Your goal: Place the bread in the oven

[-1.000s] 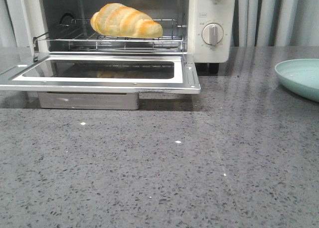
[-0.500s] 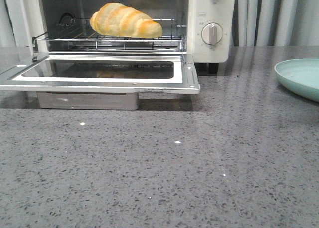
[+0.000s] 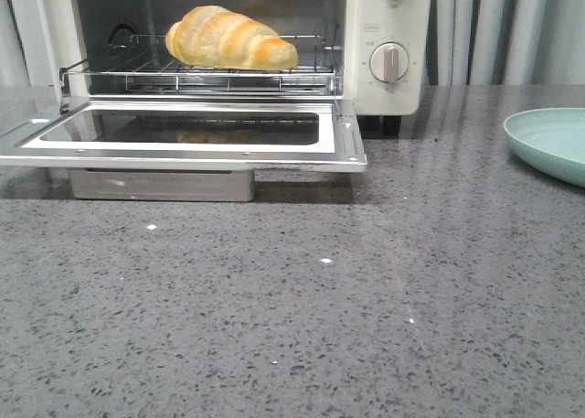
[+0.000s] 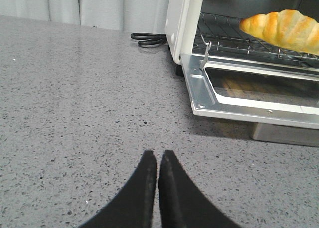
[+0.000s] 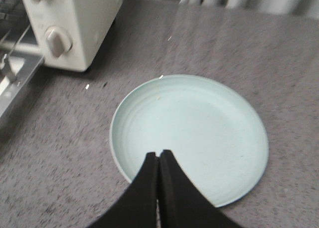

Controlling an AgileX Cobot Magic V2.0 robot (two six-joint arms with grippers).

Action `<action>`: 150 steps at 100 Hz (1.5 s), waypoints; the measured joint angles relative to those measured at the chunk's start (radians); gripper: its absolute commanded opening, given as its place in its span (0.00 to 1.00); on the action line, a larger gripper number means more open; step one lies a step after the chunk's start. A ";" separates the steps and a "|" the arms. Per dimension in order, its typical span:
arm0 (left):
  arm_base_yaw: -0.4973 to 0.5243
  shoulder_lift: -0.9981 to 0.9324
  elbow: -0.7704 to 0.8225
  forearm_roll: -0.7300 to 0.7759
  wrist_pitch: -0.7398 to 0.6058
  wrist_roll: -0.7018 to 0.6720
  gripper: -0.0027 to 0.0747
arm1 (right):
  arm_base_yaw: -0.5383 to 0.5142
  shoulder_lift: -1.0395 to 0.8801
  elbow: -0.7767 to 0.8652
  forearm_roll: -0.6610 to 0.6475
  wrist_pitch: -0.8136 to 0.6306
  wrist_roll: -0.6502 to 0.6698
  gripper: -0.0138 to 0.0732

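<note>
The golden bread (image 3: 230,38) lies on the wire rack (image 3: 201,70) inside the off-white oven (image 3: 388,48), whose glass door (image 3: 183,134) hangs open and flat. The left wrist view shows the same bread (image 4: 281,29) on the rack, well away from my left gripper (image 4: 157,153), which is shut and empty over bare countertop. My right gripper (image 5: 159,153) is shut with nothing in it, hovering over the near rim of a pale green plate (image 5: 199,123). Neither gripper appears in the front view.
The pale green plate (image 3: 553,144) sits at the right edge of the grey speckled countertop (image 3: 302,308). A black power cord (image 4: 149,38) lies coiled behind the oven's left side. Curtains hang behind the table.
</note>
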 measured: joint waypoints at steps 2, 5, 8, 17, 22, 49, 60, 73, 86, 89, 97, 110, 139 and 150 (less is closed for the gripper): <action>0.000 0.000 0.000 0.000 0.000 0.000 0.01 | -0.017 -0.025 0.012 0.005 -0.010 0.000 0.07; 0.000 0.000 0.000 0.000 0.000 0.000 0.01 | -0.045 -0.064 0.043 0.012 -0.029 0.000 0.07; 0.000 0.000 0.000 0.000 0.000 0.000 0.01 | -0.068 -0.096 0.067 0.019 -0.043 0.000 0.07; 0.000 0.000 0.000 0.000 0.000 0.000 0.01 | -0.137 -0.196 0.143 0.042 -0.071 0.000 0.07; 0.000 0.000 0.000 0.000 0.000 0.000 0.01 | -0.172 -0.243 0.178 0.058 -0.076 0.000 0.07; 0.000 0.000 0.000 0.000 0.000 0.000 0.01 | -0.263 -0.392 0.299 0.103 -0.098 0.000 0.07; 0.000 0.000 0.000 0.000 0.000 0.000 0.01 | -0.267 -0.427 0.333 0.107 -0.136 0.000 0.07; 0.000 0.000 0.000 0.000 0.000 0.000 0.01 | -0.267 -0.472 0.387 0.107 -0.210 0.000 0.07; 0.000 0.000 0.000 0.000 0.000 0.000 0.01 | -0.267 -0.507 0.450 0.107 -0.291 0.000 0.07; 0.000 0.000 0.000 0.000 0.000 0.000 0.01 | -0.267 -0.510 0.469 0.107 -0.314 0.000 0.07; 0.000 0.000 0.000 0.000 0.000 0.000 0.01 | -0.267 -0.521 0.507 0.107 -0.355 0.000 0.07; 0.000 0.000 0.000 0.000 0.000 0.000 0.01 | -0.267 -0.555 0.566 0.107 -0.386 0.000 0.07; 0.000 0.000 0.000 0.000 0.000 0.000 0.01 | -0.267 -0.586 0.661 0.118 -0.426 0.000 0.07; 0.000 0.000 0.000 0.000 0.000 0.000 0.01 | -0.267 -0.592 0.685 0.121 -0.424 0.000 0.07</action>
